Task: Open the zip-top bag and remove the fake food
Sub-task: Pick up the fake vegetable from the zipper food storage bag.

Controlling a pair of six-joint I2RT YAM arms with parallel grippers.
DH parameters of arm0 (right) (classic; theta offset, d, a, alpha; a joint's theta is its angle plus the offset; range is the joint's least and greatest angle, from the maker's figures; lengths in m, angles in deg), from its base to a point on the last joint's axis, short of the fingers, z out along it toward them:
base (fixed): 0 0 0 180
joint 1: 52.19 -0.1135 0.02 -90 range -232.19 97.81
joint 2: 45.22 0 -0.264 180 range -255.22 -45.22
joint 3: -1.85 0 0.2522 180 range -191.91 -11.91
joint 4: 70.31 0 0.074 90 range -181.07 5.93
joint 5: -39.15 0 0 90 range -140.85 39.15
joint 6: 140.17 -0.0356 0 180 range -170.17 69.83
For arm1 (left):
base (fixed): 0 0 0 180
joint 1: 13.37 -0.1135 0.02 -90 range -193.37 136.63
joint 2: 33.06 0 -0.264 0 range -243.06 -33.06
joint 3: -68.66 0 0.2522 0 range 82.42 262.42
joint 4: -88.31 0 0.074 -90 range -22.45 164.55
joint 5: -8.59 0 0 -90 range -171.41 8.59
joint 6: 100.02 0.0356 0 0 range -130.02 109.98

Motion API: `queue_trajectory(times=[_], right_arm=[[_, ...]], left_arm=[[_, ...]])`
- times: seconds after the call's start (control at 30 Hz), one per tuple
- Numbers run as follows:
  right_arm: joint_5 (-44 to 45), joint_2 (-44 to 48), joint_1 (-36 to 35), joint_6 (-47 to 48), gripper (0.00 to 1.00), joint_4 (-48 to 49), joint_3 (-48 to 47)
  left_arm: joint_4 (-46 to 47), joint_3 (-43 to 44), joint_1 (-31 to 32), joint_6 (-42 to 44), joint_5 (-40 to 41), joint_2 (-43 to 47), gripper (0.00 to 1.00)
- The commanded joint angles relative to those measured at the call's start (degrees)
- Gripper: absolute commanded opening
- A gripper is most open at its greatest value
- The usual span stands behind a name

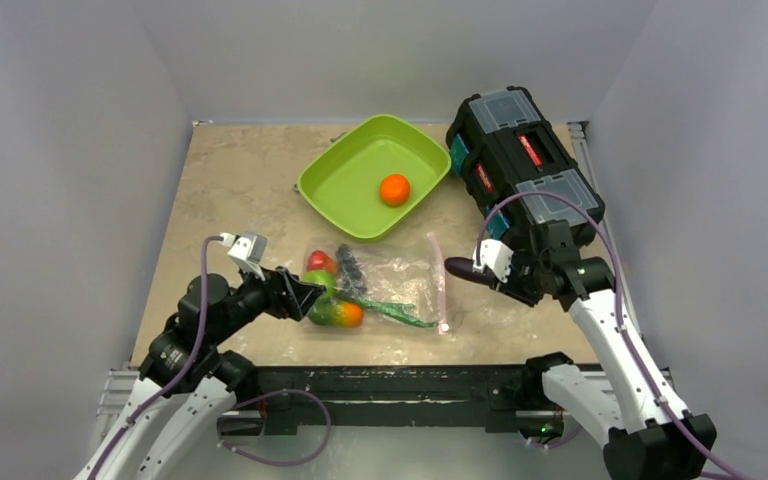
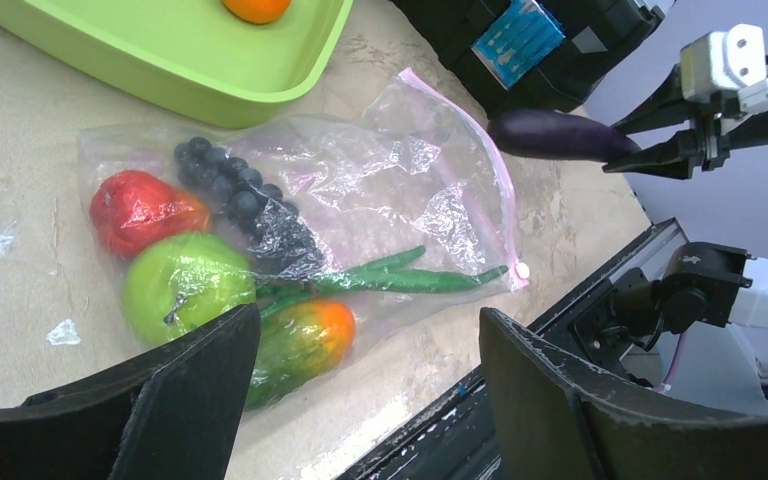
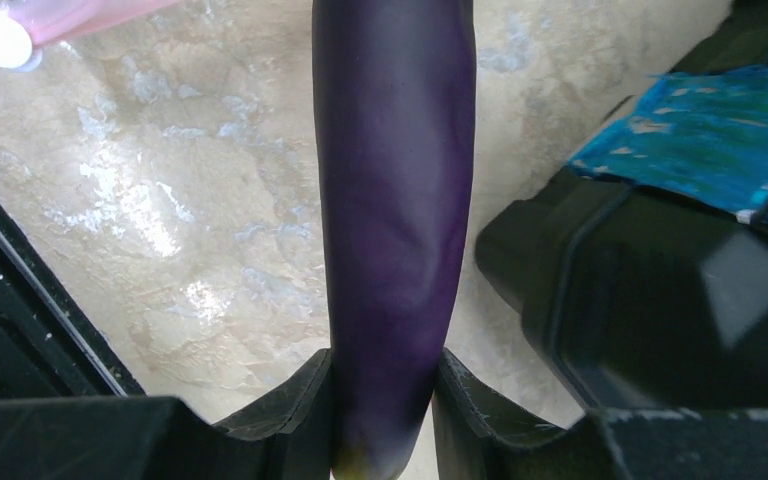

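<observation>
The clear zip-top bag (image 1: 392, 280) (image 2: 380, 190) lies flat on the table, its pink zip strip (image 1: 439, 281) (image 2: 487, 190) on the right. Inside it are fake food pieces: a red fruit (image 2: 145, 210), a green fruit (image 2: 185, 285), dark grapes (image 2: 240, 195), a green pod (image 2: 400, 275) and an orange-green fruit (image 2: 305, 338). My left gripper (image 1: 305, 298) (image 2: 365, 330) is open at the bag's near-left end, over the orange-green fruit. To the right of the bag, above the table, is my right gripper (image 1: 487, 268) (image 3: 385, 375), shut on a purple eggplant (image 1: 462, 269) (image 3: 395, 200). An orange (image 1: 394, 189) sits in the tray.
The lime-green tray (image 1: 345, 180) (image 2: 160, 60) stands behind the bag. A black toolbox (image 1: 520, 160) (image 3: 660, 290) stands at the back right, close to my right gripper. The table's front rail (image 1: 390, 380) runs just below the bag.
</observation>
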Motion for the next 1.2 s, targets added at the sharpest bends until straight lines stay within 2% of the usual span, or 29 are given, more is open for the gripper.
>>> queue_trajectory(times=[0.0,0.17,0.43,0.53,0.7,0.83,1.03,1.17], right_arm=[[0.0,1.6,0.3,-2.4,0.03,-2.0,-6.2],[-2.5,-2.1,0.2,-3.3,0.03,-2.4,-13.1],[-16.9,-13.3,-0.8,-9.7,0.03,1.4,-24.4],[-19.2,-17.8,-2.9,-14.1,0.03,5.3,-28.5],[-19.1,-27.6,-6.1,-21.2,0.03,12.0,-35.4],[-18.2,-37.0,-7.9,-23.1,0.04,12.1,-42.7],[-17.6,-44.6,-9.3,-29.4,0.05,19.4,-47.3],[-16.5,-50.6,-9.9,-31.1,0.05,20.5,-51.5]], left_arm=[[0.8,-0.4,-0.2,-0.7,-0.8,0.8,0.79],[1.3,-0.3,-0.2,-0.9,-1.2,0.5,0.8],[1.6,-0.8,-0.1,-1.9,-2.0,1.2,0.79],[2.0,-1.4,-0.1,-2.7,-2.4,1.4,0.79],[2.0,-2.6,-0.2,-4.2,-2.8,3.0,0.8],[1.3,-3.0,-0.1,-5.1,-2.6,3.8,0.8],[0.1,-3.5,-0.2,-5.9,-1.7,4.7,0.8],[0.1,-3.6,-0.2,-6.1,-1.5,4.3,0.8]])
